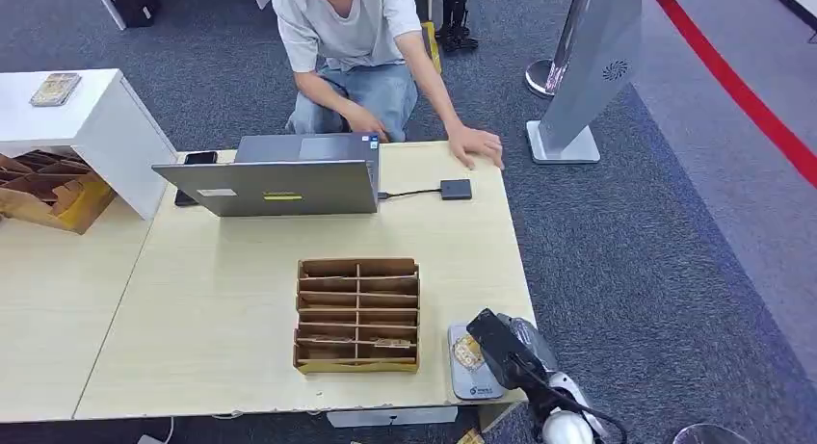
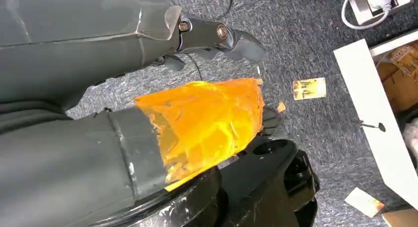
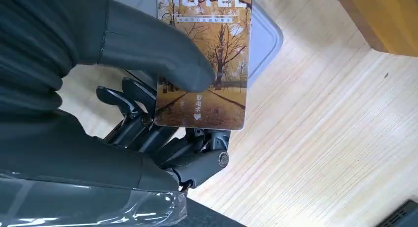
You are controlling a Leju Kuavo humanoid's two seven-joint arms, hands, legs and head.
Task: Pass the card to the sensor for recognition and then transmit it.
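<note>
Fingers [image 3: 148,49] around one card [image 3: 207,59], above one sensor [image 3: 263,37]

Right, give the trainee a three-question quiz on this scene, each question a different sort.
1. True or false: the right hand holds the card over the grey sensor pad.
2. Which object lies beside the person's hand on the table? A) a cup B) a small black box on a cable C) a book
3. Fill in: the cardboard card rack stands between the sensor pad and the ____.

Key: 1 true; 2 B; 3 laptop.
</note>
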